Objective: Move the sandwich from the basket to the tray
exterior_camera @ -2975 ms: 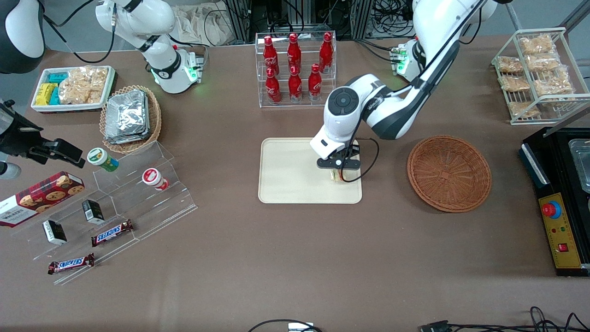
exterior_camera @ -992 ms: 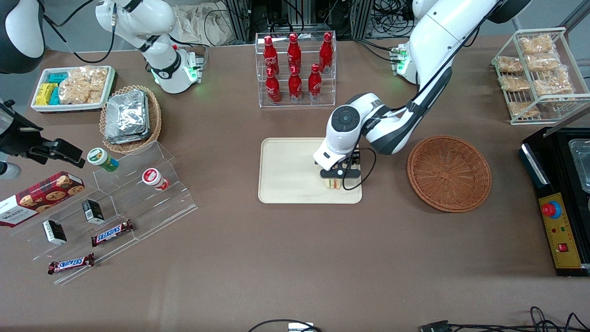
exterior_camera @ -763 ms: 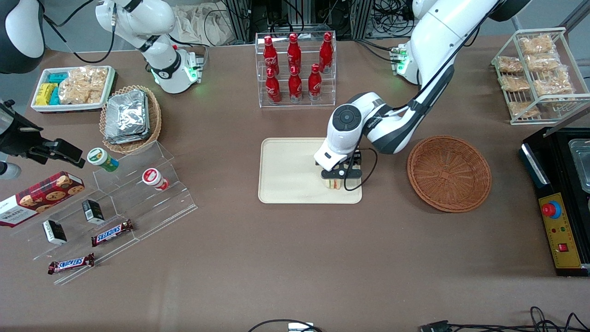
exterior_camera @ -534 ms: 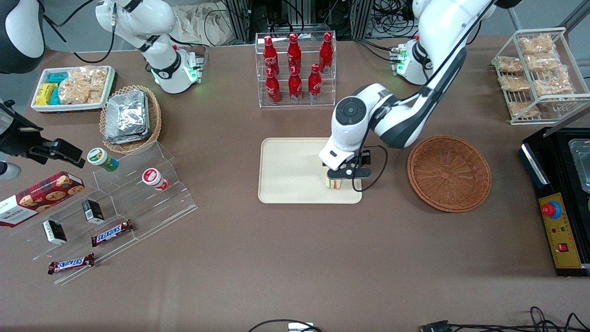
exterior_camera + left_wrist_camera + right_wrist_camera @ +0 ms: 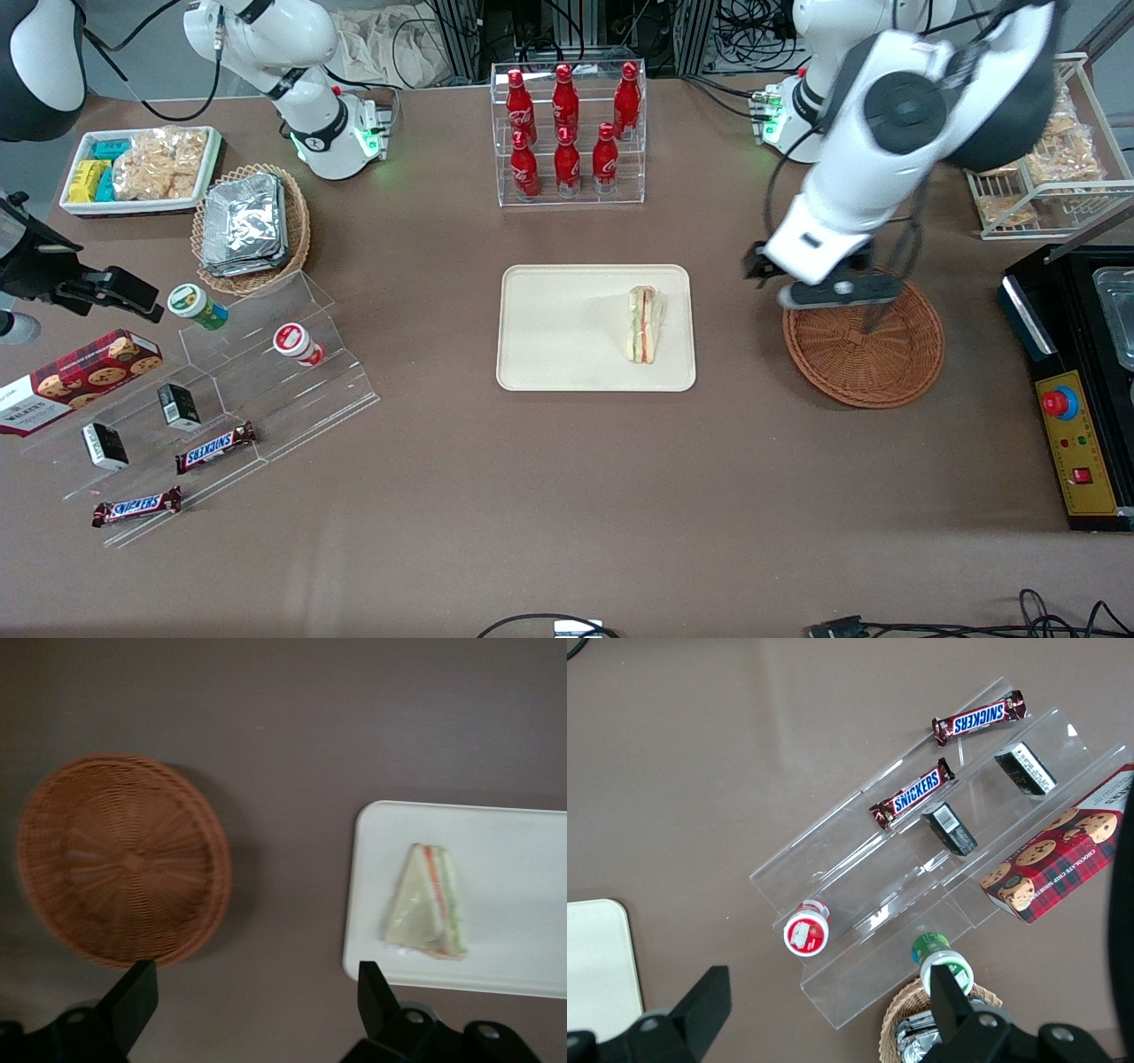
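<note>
Sandwich (image 5: pixel 646 324): lies on tray (image 5: pixel 549 354) — wrapped, no label legible.
Gripper (image 5: pixel 819 292): released, holds nothing — above basket (image 5: pixel 864 354).
Bars (image 5: pixel 215 447): "SNICKERS".

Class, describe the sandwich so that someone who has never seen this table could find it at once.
Start at the beige tray in the middle of the table, nearer the front camera than the rack of red bottles. The sandwich lies on it, at the end toward the round brown basket, over which the open gripper hangs. It is the tray's only item: a clear-wrapped white-bread wedge with green and orange filling.
</note>
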Motion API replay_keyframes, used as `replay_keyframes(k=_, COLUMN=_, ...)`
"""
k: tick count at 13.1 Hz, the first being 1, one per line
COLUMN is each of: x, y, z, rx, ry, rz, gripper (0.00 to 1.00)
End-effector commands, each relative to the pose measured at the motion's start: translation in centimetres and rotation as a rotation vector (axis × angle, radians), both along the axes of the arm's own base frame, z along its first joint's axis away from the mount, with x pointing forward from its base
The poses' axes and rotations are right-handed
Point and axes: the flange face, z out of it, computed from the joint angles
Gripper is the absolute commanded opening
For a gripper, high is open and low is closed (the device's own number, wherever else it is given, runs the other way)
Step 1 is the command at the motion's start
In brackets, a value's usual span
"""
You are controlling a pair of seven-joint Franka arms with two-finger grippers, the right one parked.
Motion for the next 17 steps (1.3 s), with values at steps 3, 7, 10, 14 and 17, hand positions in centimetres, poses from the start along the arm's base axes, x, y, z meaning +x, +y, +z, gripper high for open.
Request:
replay_keyframes(k=3, x=-2.8, y=12.3, z=3.1, rx=-0.040, ry=0.006, rz=0.015, gripper=1.00)
replay_keyframes(k=7, x=-2.7, y=16.5, z=6.8, rx=-0.054, ry=0.021, rz=0.008, gripper=1.00)
replay_keyframes(k=10, x=-2.2, y=18.1, z=7.8, rx=-0.063, ry=-0.001, rz=0.055, gripper=1.00)
replay_keyframes(k=14, x=-2.1, y=18.7, z=7.9, rx=-0.064, ry=-0.006, rz=0.066, gripper=1.00)
replay_keyframes(k=17, x=-2.1, y=18.7, z=8.2, rx=-0.060, ry=-0.007, rz=0.058, gripper=1.00)
